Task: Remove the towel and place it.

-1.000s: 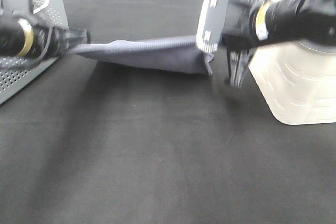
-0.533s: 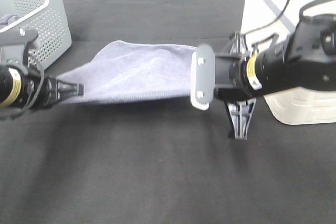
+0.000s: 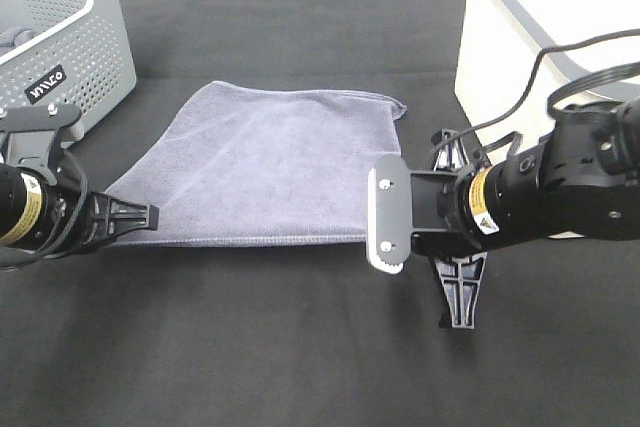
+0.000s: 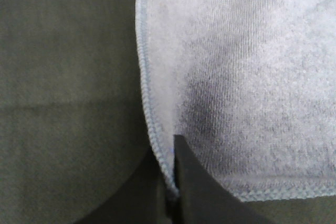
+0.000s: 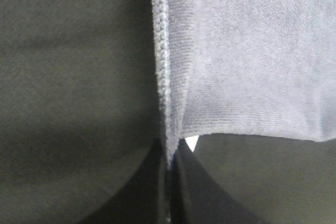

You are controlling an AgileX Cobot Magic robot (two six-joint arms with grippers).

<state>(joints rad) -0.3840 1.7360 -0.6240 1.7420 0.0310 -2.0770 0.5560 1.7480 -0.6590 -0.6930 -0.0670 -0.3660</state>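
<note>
Left wrist: my L claw [image 4: 173, 187] is pinched shut on a towel [image 4: 236, 77] corner. R claw [image 5: 169, 182] nips another corner (white tag [image 5: 192, 142] beside it). Towel is spread mid-table [image 3: 300, 367], w/ grey basket [image 3: 85, 47] at 10 o'clock.

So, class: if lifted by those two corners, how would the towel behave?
Probably floppy: the towel lies flat with creases. Likely light, as the left gripper and right gripper pinch only its near corners. Its terry pile would probably drag, not slide.

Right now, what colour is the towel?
The towel is a pale grey-lavender, plain with no pattern. The exterior high view shows it best.
</note>
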